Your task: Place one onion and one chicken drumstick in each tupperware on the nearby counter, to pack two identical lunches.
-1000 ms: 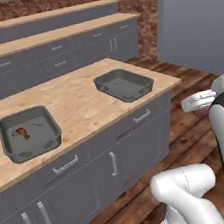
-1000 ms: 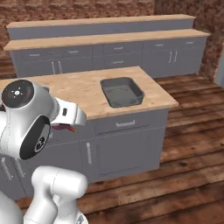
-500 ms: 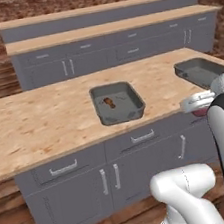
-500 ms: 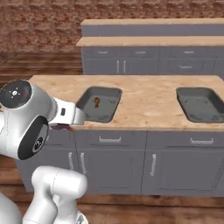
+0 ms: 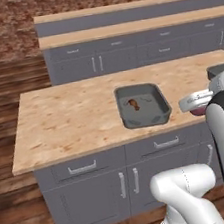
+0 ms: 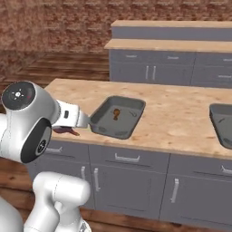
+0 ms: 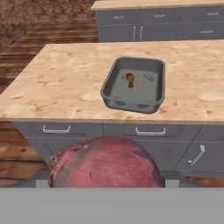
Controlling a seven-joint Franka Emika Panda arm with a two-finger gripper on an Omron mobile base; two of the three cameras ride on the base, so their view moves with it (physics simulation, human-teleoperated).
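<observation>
Two tupperware trays [image 6: 117, 117] [image 6: 223, 124], one drumstick [image 7: 130, 79], one onion [image 7: 105, 164] gripped in claw [image 7: 105, 177]; no readable writing.

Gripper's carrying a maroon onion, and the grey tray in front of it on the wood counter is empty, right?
Not empty. The hand view shows a small orange-brown chicken drumstick lying in the shallow grey tray on the light wood counter. The rest holds: the gripper is carrying a dull maroon onion.

A dull pinkish-maroon onion [image 7: 105, 162], an orange-brown chicken drumstick [image 7: 130, 79] in a grey tupperware [image 7: 114, 97], on a light wood-grain desk [image 7: 65, 83] over grey drawers [image 7: 148, 131].
</observation>
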